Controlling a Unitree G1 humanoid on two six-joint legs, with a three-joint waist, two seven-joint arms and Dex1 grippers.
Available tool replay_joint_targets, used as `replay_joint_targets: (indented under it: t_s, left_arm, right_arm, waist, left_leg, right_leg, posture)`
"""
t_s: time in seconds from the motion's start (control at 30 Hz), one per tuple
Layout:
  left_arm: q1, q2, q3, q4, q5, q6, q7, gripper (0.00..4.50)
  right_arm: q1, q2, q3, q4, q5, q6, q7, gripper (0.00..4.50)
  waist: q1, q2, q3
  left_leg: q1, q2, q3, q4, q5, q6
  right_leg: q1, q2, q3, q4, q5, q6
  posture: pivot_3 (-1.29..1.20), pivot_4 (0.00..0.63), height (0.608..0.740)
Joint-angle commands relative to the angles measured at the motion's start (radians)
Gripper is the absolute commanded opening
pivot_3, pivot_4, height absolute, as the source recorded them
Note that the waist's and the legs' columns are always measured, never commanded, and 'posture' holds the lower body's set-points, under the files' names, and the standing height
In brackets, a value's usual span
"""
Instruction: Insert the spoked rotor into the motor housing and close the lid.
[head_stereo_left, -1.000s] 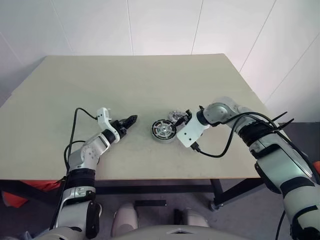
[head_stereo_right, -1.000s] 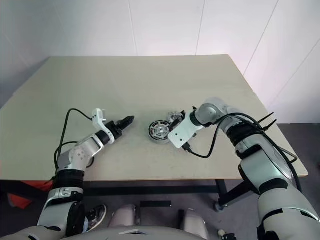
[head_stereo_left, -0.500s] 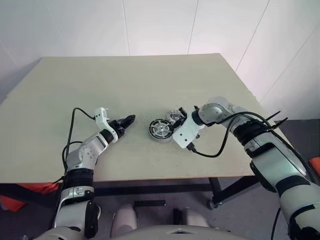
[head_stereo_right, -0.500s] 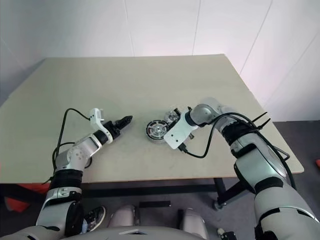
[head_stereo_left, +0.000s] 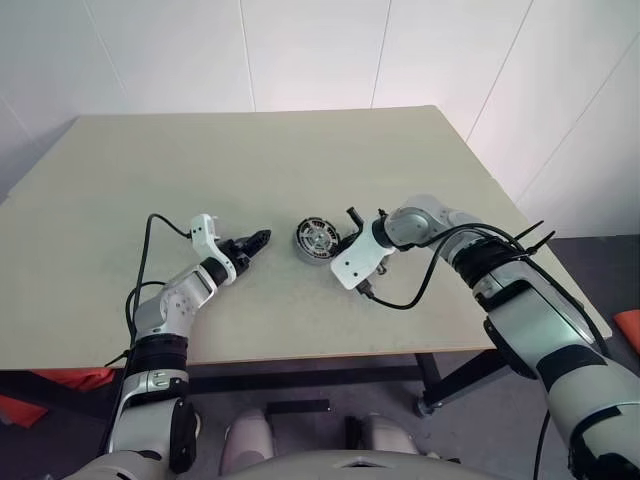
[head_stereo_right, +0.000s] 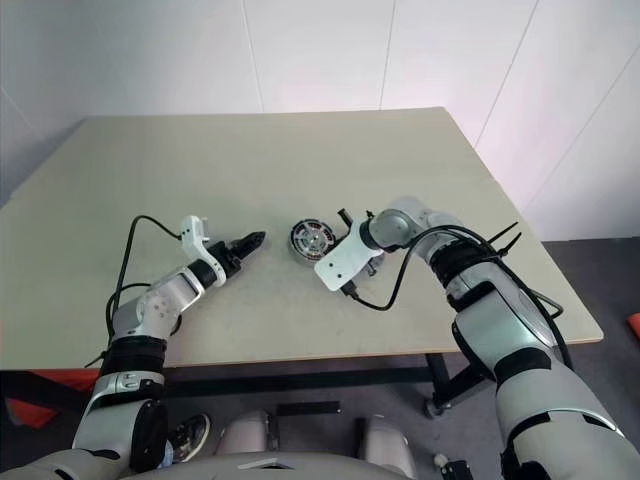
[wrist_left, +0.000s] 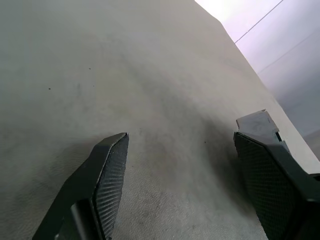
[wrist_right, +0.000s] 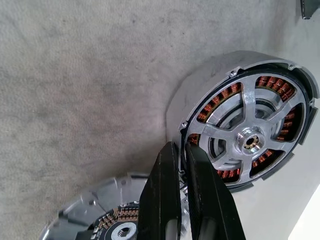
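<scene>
Coppery windings glint between silvery spokes in the right wrist view. The motor housing (wrist_right: 272, 81) is a dark-rimmed ring tilted up at one edge, toward the right of that frame. The spoked rotor (wrist_right: 220, 132) sits across its face, flat arms meeting at a small shiny hub; how deeply it is seated cannot be told.

The right gripper (wrist_right: 177, 150) is closed, its two smooth black fingers pressed almost together with the housing's thin rim between them. Their tips are at the housing's lower-left rim. A grey round part (wrist_right: 107, 220) with a notched edge, a little copper and a central hub lies at the bottom left of that frame, partly hidden behind the fingers.

In the head views the housing lies at centre frame. The left gripper (wrist_left: 180, 140) hovers to its left, well apart, jaws spread wide and empty, its finely ribbed pads (wrist_left: 112, 170) over matte beige tabletop.
</scene>
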Motion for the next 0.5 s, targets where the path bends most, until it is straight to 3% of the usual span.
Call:
replay_joint_targets:
  t_s: [0.03,0.1,0.13,0.27,0.4,0.5]
  left_arm:
    - [-0.021,0.008,-0.001,-0.014,-0.001,-0.016,-0.005,3.54]
    - [-0.021,0.01,0.0,-0.013,-0.001,-0.016,-0.005,3.54]
    - [-0.022,0.011,0.0,-0.012,-0.001,-0.016,-0.005,3.54]
    - [-0.022,0.013,0.0,-0.01,-0.001,-0.015,-0.006,3.54]
    - [-0.026,0.013,-0.003,-0.002,0.002,-0.015,-0.008,3.54]
    - [-0.033,0.01,-0.01,0.006,0.005,-0.015,-0.01,3.54]
  right_arm:
    - [-0.059,0.011,-0.03,-0.036,0.038,-0.005,-0.007,0.12]
    - [-0.057,0.011,-0.037,-0.05,0.061,-0.015,0.014,0.12]
    - [-0.056,0.012,-0.041,-0.056,0.07,-0.02,0.018,0.62]
    - [-0.049,0.011,-0.08,-0.131,0.139,-0.005,0.036,1.86]
    - [-0.031,-0.007,-0.103,-0.217,0.192,0.025,0.077,1.86]
    - [0.007,-0.012,-0.18,-0.321,0.294,0.182,0.106,1.86]
  waist:
    - [0.002,0.0,0.0]
    - [0.003,0.0,0.0]
    - [0.004,0.0,0.0]
    - [0.004,0.0,0.0]
    - [0.005,0.0,0.0]
    - [0.006,0.0,0.0]
  left_leg:
    - [-0.001,0.0,0.0,0.0,0.0,0.0]
    - [-0.003,0.0,0.0,0.0,0.0,0.0]
    - [-0.004,0.0,0.0,0.0,0.0,0.0]
    - [-0.004,0.0,0.0,0.0,0.0,0.0]
    - [-0.003,0.0,0.0,0.0,0.0,0.0]
    - [-0.003,0.0,0.0,0.0,0.0,0.0]
  right_leg:
    - [-0.001,0.0,0.0,0.0,0.0,0.0]
    - [-0.003,0.0,0.0,0.0,0.0,0.0]
    - [-0.004,0.0,0.0,0.0,0.0,0.0]
    - [-0.004,0.0,0.0,0.0,0.0,0.0]
    - [-0.003,0.0,0.0,0.001,0.0,0.0]
    - [-0.003,0.0,0.0,0.001,0.0,0.0]
  posture:
    - [0.0,0.0,0.74]
    - [0.0,0.0,0.74]
    - [0.0,0.0,0.74]
    - [0.0,0.0,0.74]
    - [0.0,0.0,0.74]
    - [0.0,0.0,0.74]
